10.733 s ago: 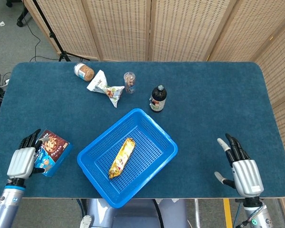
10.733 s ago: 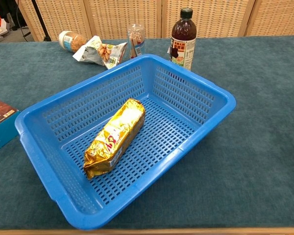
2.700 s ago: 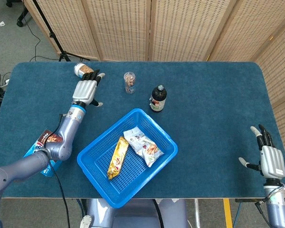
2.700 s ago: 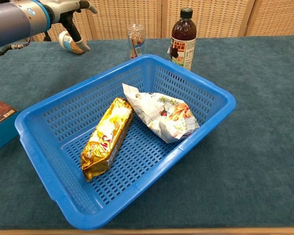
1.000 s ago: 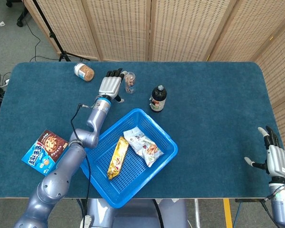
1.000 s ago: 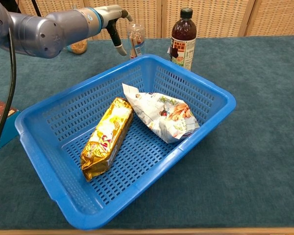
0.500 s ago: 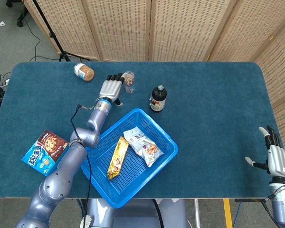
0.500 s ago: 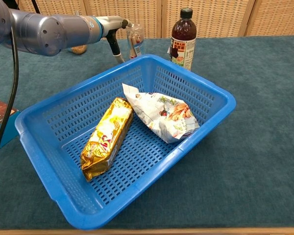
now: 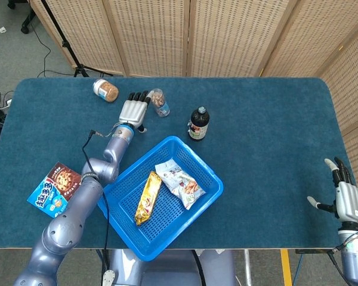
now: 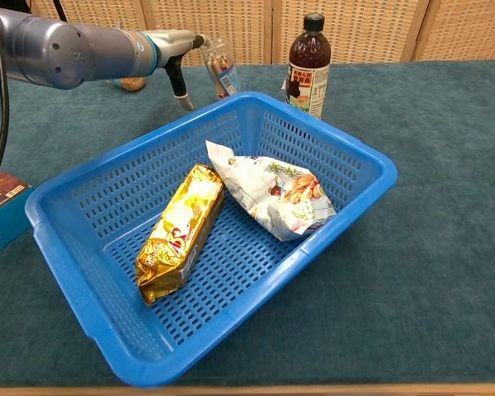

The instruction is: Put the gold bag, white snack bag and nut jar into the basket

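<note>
The blue basket stands at the table's front middle. In it lie the gold bag and the white snack bag, side by side. Behind the basket a small clear jar of nuts leans to the left, its top against the fingertips of my left hand. The thumb hangs apart from the jar. My right hand hovers with fingers spread at the table's front right edge, holding nothing.
A white-lidded jar of brown contents lies on its side at the back left. A dark bottle stands just behind the basket's far corner. A cookie box lies at the front left.
The clear jar stood upright half a second ago and now leans left. My left hand has shifted slightly left, its fingertips at the jar's top. The right hand has stayed still.
</note>
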